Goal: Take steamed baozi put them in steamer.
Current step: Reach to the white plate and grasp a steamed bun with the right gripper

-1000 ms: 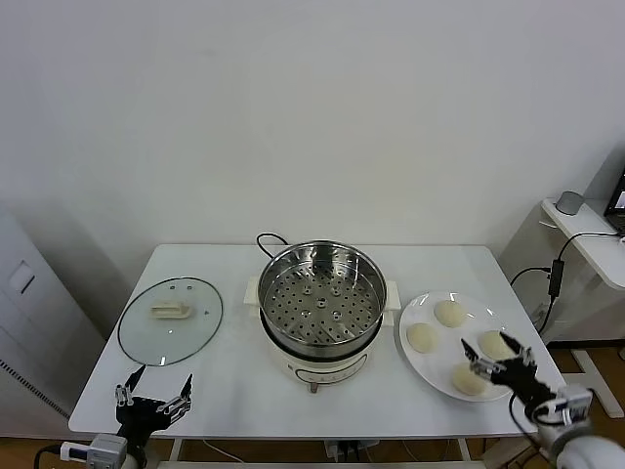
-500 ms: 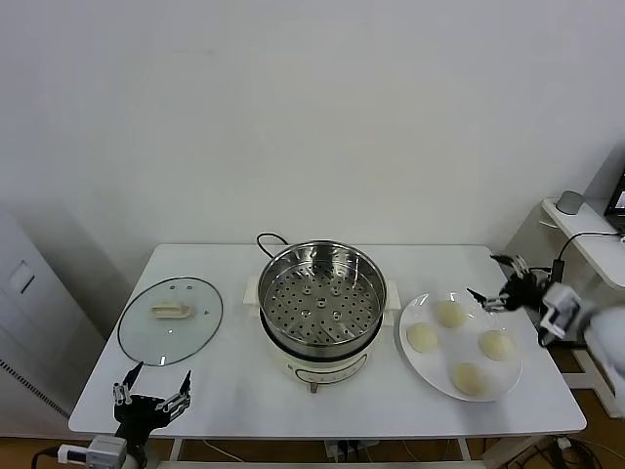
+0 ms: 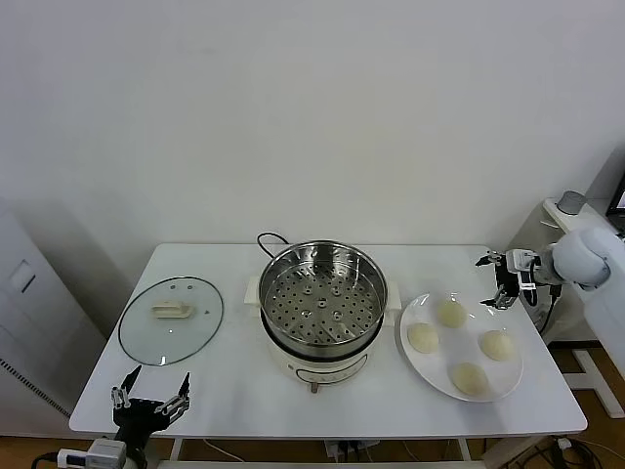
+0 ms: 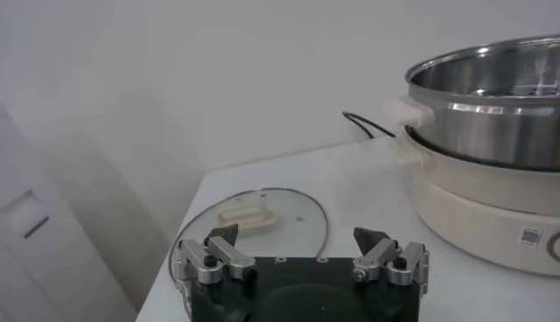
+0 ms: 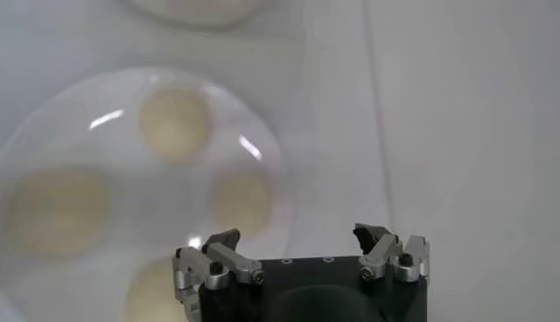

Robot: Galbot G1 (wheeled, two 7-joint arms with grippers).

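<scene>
Right gripper (image 3: 498, 281): is now hovering above the far right edge of the table, just beyond the plate's (image 3: 508, 376) rim; a second ago it was over the near buns, so it has swung away from the robot's body.
Right fingers: are standing released, holding nothing.
Meaning for the task: no bun has been lifted yet; the arm appears to be lining up a fresh approach from above.
Steamed baozi (image 3: 451, 314): all four are lying on the plate, right of the steamer, unmoved.
Steamer (image 3: 323, 297): is sitting empty at table centre on its white base.
Left gripper (image 3: 152, 403): is idling at the near left table edge, fingers spread, near the glass lid (image 3: 171, 319).
Hard to make out: in the right wrist view the plate (image 5: 254, 149) and buns (image 5: 175, 122) are showing soft and blurred; one bun is partly cut off behind the gripper body.
</scene>
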